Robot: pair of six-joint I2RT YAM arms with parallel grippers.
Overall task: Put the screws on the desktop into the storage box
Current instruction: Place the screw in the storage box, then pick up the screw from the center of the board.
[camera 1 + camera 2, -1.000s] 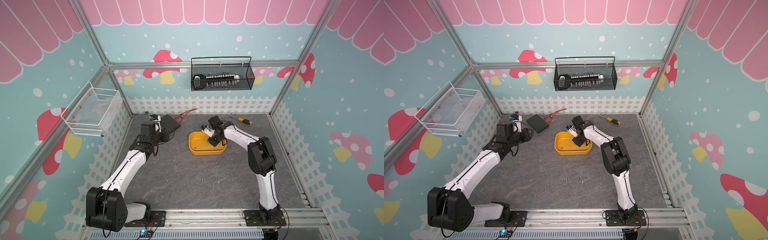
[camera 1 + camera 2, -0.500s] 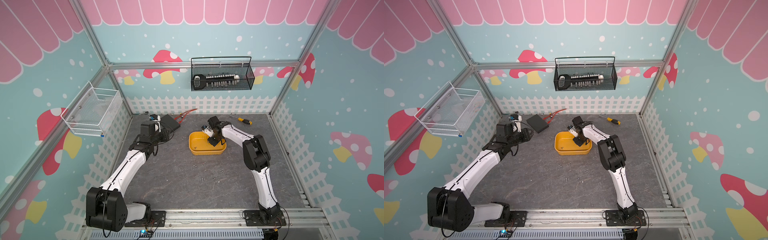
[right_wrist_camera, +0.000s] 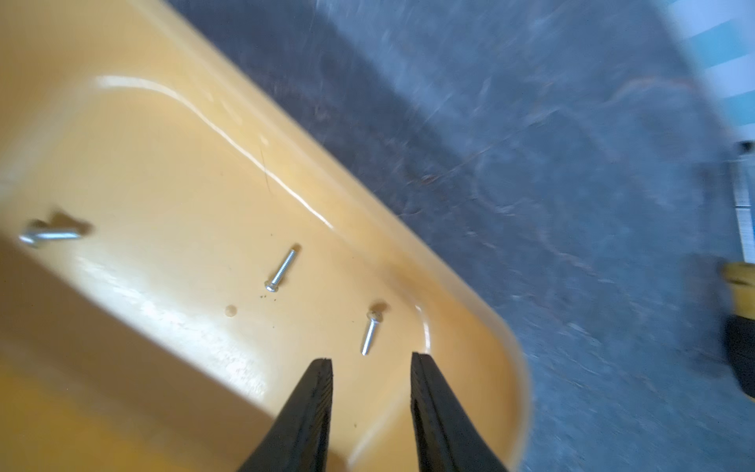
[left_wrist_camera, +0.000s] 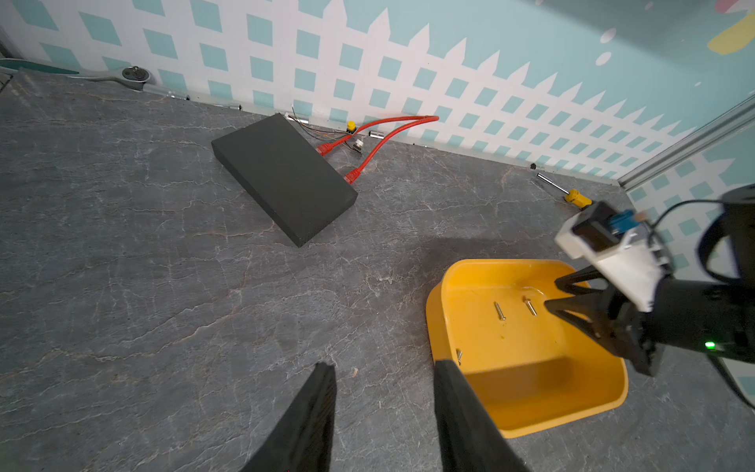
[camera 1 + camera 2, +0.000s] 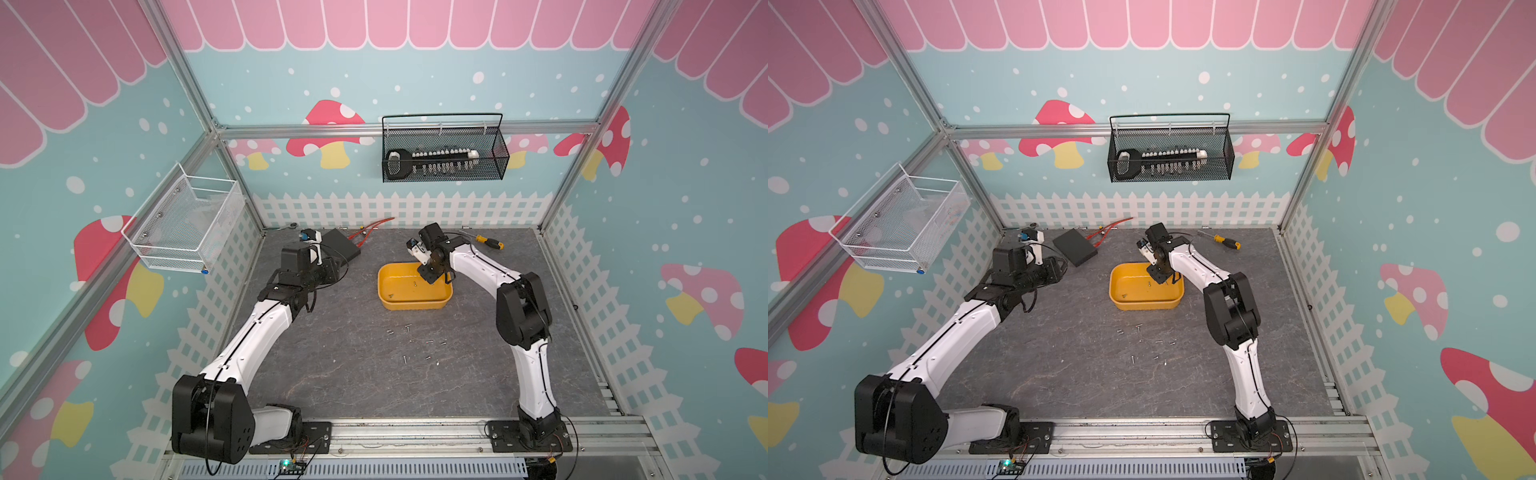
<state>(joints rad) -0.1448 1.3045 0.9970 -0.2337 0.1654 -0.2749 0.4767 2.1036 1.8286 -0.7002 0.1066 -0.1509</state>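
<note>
right gripper (image 3: 369,361) tilts down over storage box (image 5: 415,306) far-right corner, jaws apart, empty | left gripper (image 4: 382,367) hovers above desktop (image 5: 332,365) left of box, jaws apart, empty | three screws (image 3: 281,270) lie in box

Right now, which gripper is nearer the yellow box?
Right. The right gripper hangs over the storage box; the left gripper is off to its side, above the desktop.

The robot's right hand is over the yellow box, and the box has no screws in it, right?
Not quite. The right hand is over the yellow box, but the box isn't empty. The right wrist view shows three screws lying on its floor.
</note>
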